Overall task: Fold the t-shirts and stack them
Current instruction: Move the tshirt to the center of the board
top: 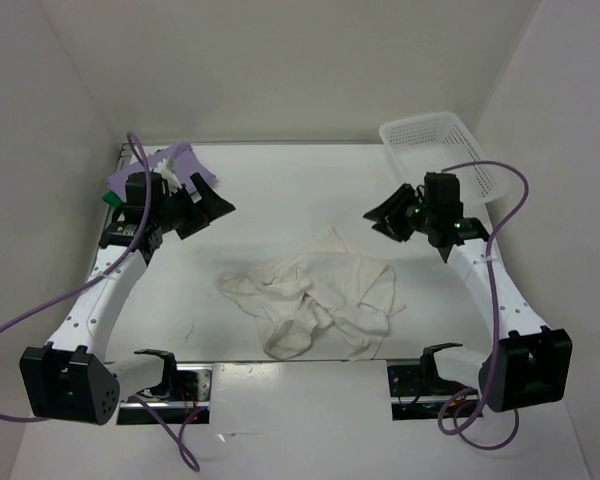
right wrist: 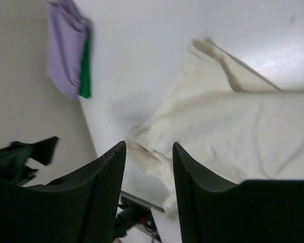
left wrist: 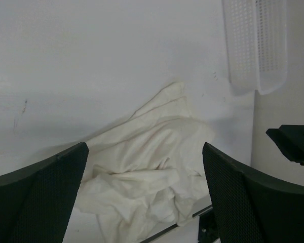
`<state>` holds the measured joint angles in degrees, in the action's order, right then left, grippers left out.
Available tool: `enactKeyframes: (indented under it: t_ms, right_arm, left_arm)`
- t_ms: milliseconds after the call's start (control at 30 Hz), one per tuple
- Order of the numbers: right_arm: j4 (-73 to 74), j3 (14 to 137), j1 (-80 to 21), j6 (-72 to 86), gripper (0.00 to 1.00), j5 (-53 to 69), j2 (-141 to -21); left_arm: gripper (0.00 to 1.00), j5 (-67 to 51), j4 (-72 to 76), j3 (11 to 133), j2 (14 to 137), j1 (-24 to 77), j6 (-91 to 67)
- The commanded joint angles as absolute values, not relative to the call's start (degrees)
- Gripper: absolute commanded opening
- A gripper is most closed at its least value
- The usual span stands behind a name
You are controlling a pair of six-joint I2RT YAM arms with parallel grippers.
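The cream t-shirt [top: 315,300] lies crumpled in the middle of the table, also seen in the left wrist view [left wrist: 147,152] and the right wrist view [right wrist: 228,121]. The lavender t-shirt [top: 170,163] lies folded at the back left on top of the green t-shirt [top: 111,198], of which only an edge shows; both appear in the right wrist view [right wrist: 66,45], [right wrist: 85,66]. My left gripper [top: 215,205] [left wrist: 144,147] hovers wide open above the table, left of the cream shirt. My right gripper [top: 380,215] [right wrist: 149,145] hangs to the shirt's right, open, with nothing between its fingers.
A white mesh basket [top: 445,150] [left wrist: 256,45] stands at the back right corner. White walls close in the table on three sides. Purple cables trail from both arms. The arm bases are bolted along the near edge.
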<state>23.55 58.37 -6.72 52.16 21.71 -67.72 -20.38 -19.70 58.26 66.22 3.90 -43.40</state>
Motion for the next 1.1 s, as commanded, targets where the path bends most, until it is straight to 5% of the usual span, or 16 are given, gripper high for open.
enactKeyframes:
  t_ms: [0, 200, 467, 500, 533, 633, 800, 1067]
  right_arm:
    - [30.0, 56.0, -11.0, 44.8, 0.47, 15.6, -63.1]
    - [33.4, 42.5, -15.3, 44.7, 0.08, 10.8, -56.5]
    - [31.4, 41.1, -22.6, 49.1, 0.17, 7.0, -59.2]
    - [31.4, 41.1, -22.6, 49.7, 0.19, 7.0, -59.8]
    - [31.4, 40.6, -23.5, 49.7, 0.20, 7.0, -59.8]
    - [31.4, 40.0, -24.0, 50.3, 0.25, 5.9, -59.8]
    - [27.6, 40.0, -24.0, 50.8, 0.31, 7.6, -61.5]
    - [25.8, 38.2, -27.1, 51.9, 0.31, 7.6, -61.5]
  left_arm:
    - [1.00, -18.5, -24.6, 58.2, 66.5, 6.4, -36.4]
    - [1.00, -15.1, -25.8, 51.5, 66.5, 13.8, -34.5]
    - [1.00, -9.8, -27.6, 44.5, 63.2, 30.2, -40.6]
    - [0.91, -7.7, -29.4, 44.5, 61.5, 31.3, -41.6]
    - [0.57, -2.4, -30.7, 44.5, 60.7, 32.3, -43.1]
    - [0.48, -0.4, -33.1, 41.3, 59.6, 33.0, -51.0]
    - [0.65, 0.1, -26.1, 28.8, 53.4, 33.0, -64.0]
    - [0.66, -1.9, -17.0, 24.6, 59.6, 31.7, -64.1]
